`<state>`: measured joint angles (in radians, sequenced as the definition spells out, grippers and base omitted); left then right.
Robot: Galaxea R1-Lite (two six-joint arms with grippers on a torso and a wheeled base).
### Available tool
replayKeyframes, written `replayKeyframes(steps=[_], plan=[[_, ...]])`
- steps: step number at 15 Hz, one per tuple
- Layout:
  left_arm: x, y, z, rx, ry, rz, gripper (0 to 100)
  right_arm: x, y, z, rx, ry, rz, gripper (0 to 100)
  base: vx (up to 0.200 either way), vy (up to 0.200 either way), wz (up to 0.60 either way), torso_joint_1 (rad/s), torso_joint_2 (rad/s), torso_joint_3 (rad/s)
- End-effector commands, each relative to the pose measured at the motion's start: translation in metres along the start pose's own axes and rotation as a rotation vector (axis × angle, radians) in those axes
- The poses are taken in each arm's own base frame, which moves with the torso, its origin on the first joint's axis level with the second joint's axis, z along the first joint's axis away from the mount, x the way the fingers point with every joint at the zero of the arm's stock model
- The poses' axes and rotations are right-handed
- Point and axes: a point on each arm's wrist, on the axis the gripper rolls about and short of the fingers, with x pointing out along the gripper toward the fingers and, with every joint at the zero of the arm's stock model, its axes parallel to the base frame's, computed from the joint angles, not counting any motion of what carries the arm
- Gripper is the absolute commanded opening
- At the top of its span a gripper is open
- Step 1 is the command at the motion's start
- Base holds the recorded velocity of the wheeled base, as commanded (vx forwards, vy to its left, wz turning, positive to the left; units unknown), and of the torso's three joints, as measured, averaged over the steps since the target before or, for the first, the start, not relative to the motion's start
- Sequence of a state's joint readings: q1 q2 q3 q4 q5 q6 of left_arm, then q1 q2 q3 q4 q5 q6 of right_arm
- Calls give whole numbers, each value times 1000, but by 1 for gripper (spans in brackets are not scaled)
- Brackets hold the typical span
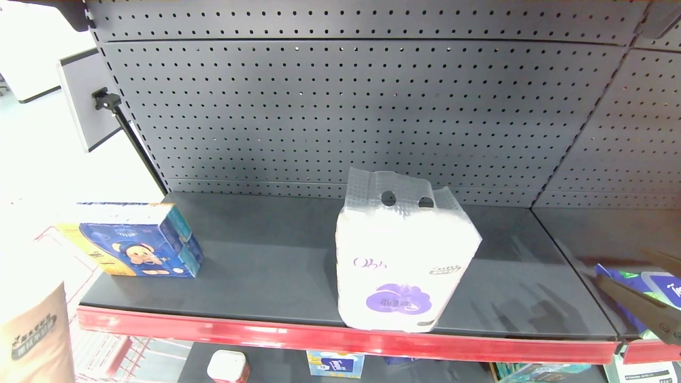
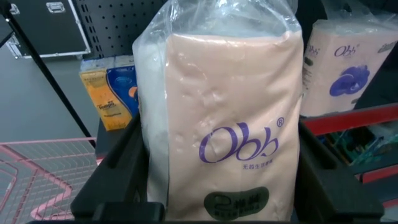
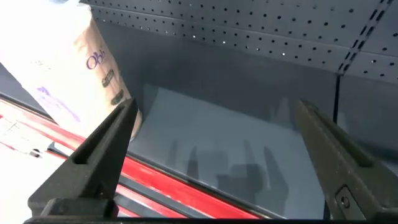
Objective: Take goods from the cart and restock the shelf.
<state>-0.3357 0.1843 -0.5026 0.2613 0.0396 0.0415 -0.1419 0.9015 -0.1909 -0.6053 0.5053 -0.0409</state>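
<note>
Your left gripper (image 2: 217, 193) is clamped on the tall beige plastic-wrapped tissue pack (image 2: 230, 112), with a finger pressed against each side. It holds the pack upright at the near left, by the pink wire cart (image 2: 37, 174) and on the near side of the shelf's red front strip (image 1: 255, 334).

Your right gripper (image 3: 211, 165) carries nothing. Its fingers stand spread wide above the right part of the dark grey metal shelf deck (image 1: 266, 260). It is to the right of the white plastic-wrapped tissue pack with purple print (image 1: 401, 266), which stands at the middle of the deck, close to the front edge. A blue and yellow tissue carton (image 1: 141, 242) sits at the deck's left end, with bare deck between it and the white pack.

You look to be in the carry step: one pack is in hand and not yet placed. The next move calls for:
- lifting the beige pack clear of the red strip;
- bringing it in over that bare gap;
- setting it down upright without nudging the carton or the white pack;
- then letting go.

The wrap looks soft, so expect some sag as you release.
</note>
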Motion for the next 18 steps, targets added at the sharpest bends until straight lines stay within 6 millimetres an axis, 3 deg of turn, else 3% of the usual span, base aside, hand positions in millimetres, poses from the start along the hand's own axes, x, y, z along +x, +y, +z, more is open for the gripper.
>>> replayKeyframes(steps=[1,8,15,18], plan=[[-1,0,1,-1,-17,1,0,0,0,0,-1,0,3,100,0,-200,0,7,2,7],[-2,0,2,-1,-23,-2,0,1,0,0,-1,3,6,100,0,-200,0,4,4,4],[10,0,-1,41,39,-90,0,-8,6,-9,-6,-4,11,100,0,0,0,0,0,0],[23,-3,1,36,47,-258,0,-13,8,-9,-17,-23,11,100,0,0,0,0,0,0]])
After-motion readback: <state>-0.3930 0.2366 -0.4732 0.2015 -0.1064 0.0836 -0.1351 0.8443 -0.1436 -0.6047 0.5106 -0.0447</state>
